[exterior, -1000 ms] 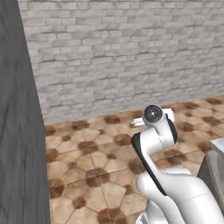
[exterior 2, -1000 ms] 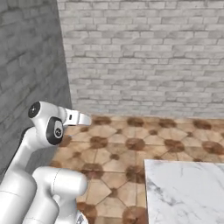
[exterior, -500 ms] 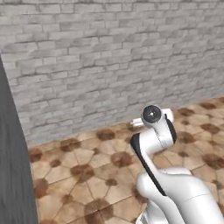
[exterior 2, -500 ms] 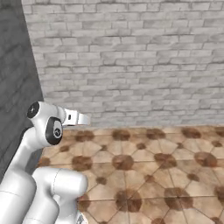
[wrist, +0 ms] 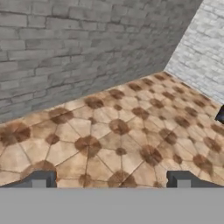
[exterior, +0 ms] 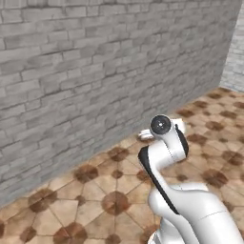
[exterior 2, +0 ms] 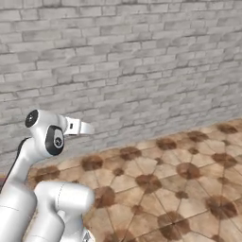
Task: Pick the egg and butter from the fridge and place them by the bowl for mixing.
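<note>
Step in hand, as judged: transit, the base facing bare wall and floor, nothing collected; egg, butter, fridge and bowl cannot be placed from these views. Wall [exterior: 71,71]: grey brick, across the left and centre of each base view, meeting a paler brick wall [wrist: 201,57] at a corner in the upper right of the hand view. Floor [exterior 2: 179,184]: tan tiles with dark brown rosettes, from lower left to right edge; it carries nothing, save a small dark shape [wrist: 220,115], too cut off to identify, at the right edge of the hand view. Gripper [wrist: 111,179]: jaws wide apart, both fingertips [wrist: 39,178] at the bottom of the hand view, nothing between them; it juts level from the arm at centre left of the right base view. Next move, as judged: bring the fridge into sight, then reach a shelf with the jaws apart for the egg or butter.
</note>
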Tool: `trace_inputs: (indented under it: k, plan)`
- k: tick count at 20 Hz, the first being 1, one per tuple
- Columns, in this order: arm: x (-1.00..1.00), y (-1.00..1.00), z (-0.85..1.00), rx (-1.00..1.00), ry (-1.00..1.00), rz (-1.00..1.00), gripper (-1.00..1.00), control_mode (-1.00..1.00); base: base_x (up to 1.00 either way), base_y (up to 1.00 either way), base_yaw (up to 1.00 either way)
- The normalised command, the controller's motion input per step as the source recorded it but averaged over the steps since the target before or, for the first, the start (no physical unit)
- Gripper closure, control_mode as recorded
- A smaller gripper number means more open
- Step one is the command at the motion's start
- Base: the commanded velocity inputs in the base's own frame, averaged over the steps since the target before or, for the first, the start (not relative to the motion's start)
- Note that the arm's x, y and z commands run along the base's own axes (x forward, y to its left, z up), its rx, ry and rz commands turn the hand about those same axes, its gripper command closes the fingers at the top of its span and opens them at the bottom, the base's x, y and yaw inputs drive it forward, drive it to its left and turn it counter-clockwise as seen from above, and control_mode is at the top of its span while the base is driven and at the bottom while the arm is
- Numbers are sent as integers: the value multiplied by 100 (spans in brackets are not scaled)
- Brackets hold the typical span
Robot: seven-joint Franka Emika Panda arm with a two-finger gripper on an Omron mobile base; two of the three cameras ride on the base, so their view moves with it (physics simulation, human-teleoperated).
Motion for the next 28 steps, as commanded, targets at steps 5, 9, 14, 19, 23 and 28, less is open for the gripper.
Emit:
trace_inputs:
  k: [5, 9, 14, 19, 23, 28]
  plan:
    - [0, 0, 0, 0, 0, 0, -100, 100, 100, 0, -59]
    - [0, 0, 0, 0, 0, 0, -100, 100, 100, 0, -56]
    - [0, 0, 0, 0, 0, 0, -100, 100, 100, 0, -48]
    - [0, 0, 0, 0, 0, 0, -100, 100, 100, -2, -40]
    - [0, 0, 0, 0, 0, 0, -100, 100, 100, -15, -35]
    - [0, 0, 0, 0, 0, 0, -100, 100, 100, -29, -17]
